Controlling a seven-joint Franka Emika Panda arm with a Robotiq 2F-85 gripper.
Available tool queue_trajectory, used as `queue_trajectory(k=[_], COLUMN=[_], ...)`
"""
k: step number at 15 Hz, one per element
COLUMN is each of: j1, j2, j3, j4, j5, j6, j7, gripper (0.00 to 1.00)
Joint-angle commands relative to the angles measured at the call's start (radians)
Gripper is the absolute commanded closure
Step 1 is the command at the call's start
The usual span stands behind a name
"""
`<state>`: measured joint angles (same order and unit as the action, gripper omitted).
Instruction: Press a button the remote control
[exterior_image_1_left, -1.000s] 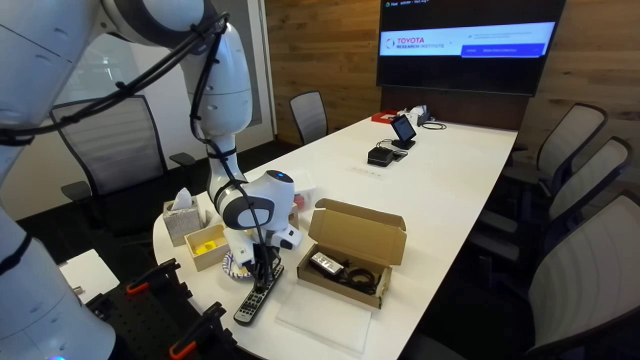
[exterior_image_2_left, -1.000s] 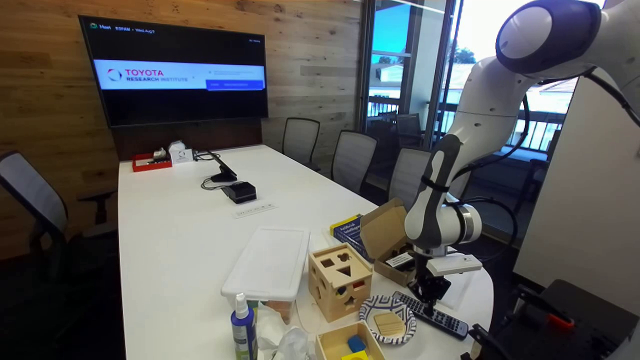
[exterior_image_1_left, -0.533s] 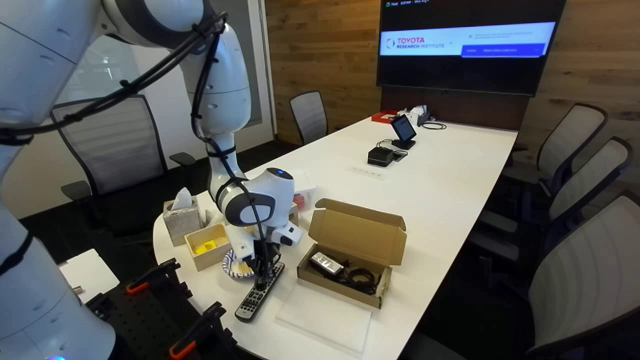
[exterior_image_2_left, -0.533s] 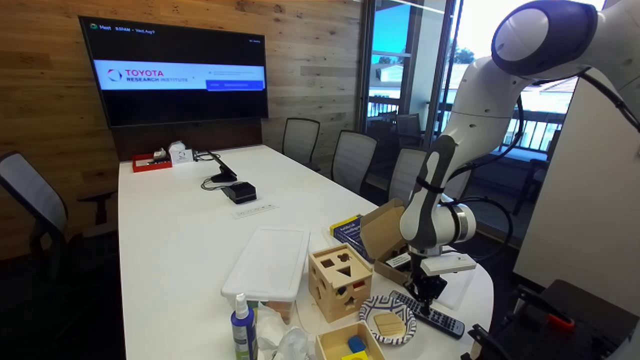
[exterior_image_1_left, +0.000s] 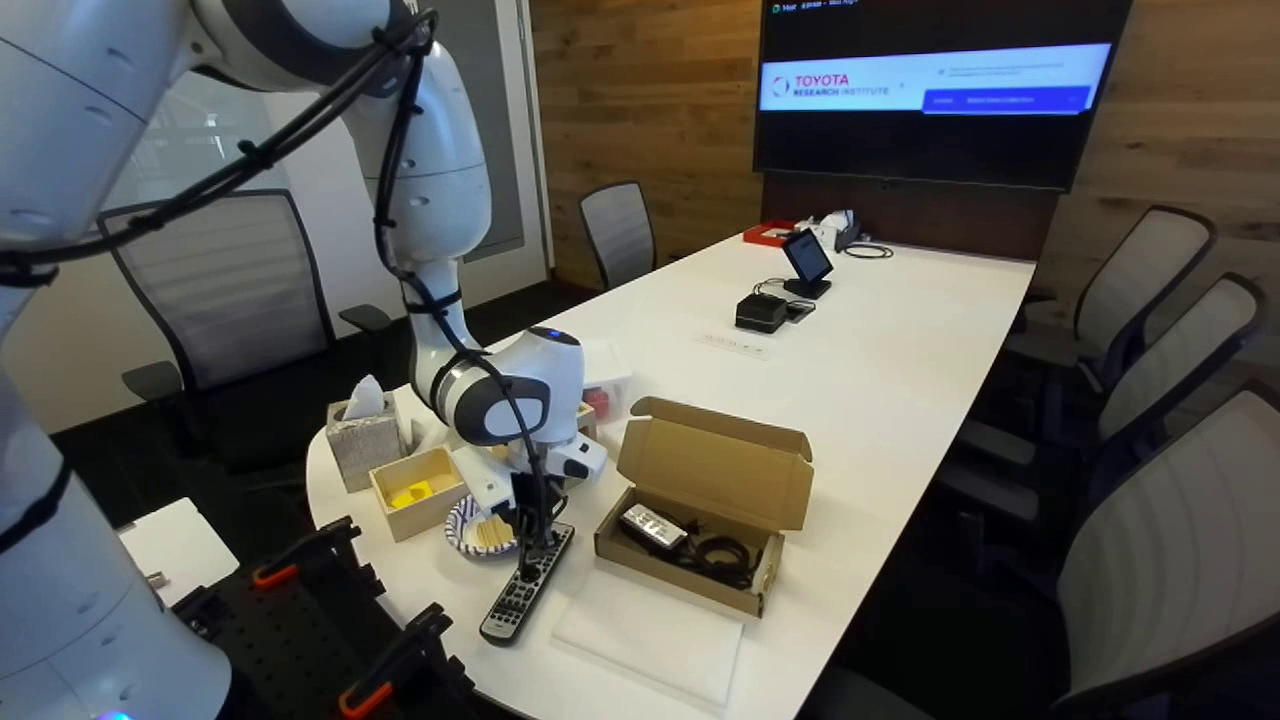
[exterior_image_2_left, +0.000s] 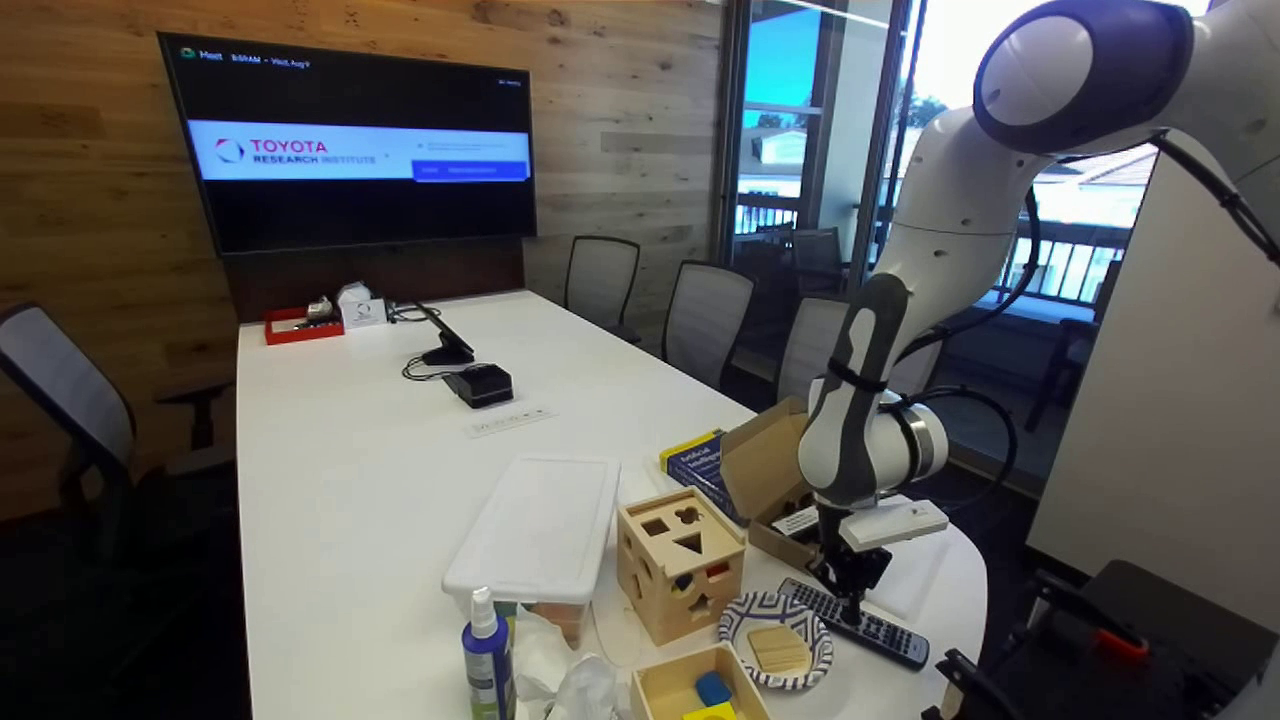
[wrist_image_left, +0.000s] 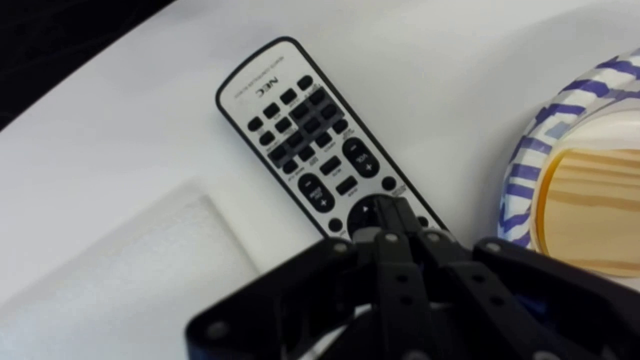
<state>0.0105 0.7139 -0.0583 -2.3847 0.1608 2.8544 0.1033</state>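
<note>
A long white desk (exterior_image_2_left: 360, 440) runs toward a wall of wooden planks (exterior_image_2_left: 630, 110), where a wide screen (exterior_image_2_left: 365, 215) hangs. Mesh-backed chairs (exterior_image_2_left: 708, 318) line both sides of the desk. In an exterior view, daylight fills tall windows (exterior_image_2_left: 780, 130), with a railing (exterior_image_2_left: 1085, 250) outside and a pale wall (exterior_image_2_left: 1115, 420) nearby. The floor (exterior_image_1_left: 80, 490) looks nearly black, though in such shadow its colour is uncertain.

An open cardboard box (exterior_image_1_left: 712, 470) holds black cable (exterior_image_1_left: 740, 570).

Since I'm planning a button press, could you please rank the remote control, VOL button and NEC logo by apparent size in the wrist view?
Largest: remote control, partly hidden by the hand
Next: VOL button
Smallest: NEC logo
</note>
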Motion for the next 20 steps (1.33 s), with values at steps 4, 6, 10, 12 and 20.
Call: queue_trajectory(k=[4,6,10,12,20], j1=[0.028,0.04,0.063,0.052,-0.005], j2=[-0.179,-0.251,-0.386,-0.444,-0.609], j3=[-0.055,-0.083,-0.15,-0.163,-0.132], j4=[-0.099,-0.127,-0.154,-0.151,-0.1], j5=[-0.106,-0.149,-0.253,-0.306,-0.426], j6=[0.008,-0.005,-0.054,-0.085,-0.233], j7=[-0.011,-0.011,-0.001,-0.013,-0.037], gripper=[1.0,1.0,0.6,0.44,0.0])
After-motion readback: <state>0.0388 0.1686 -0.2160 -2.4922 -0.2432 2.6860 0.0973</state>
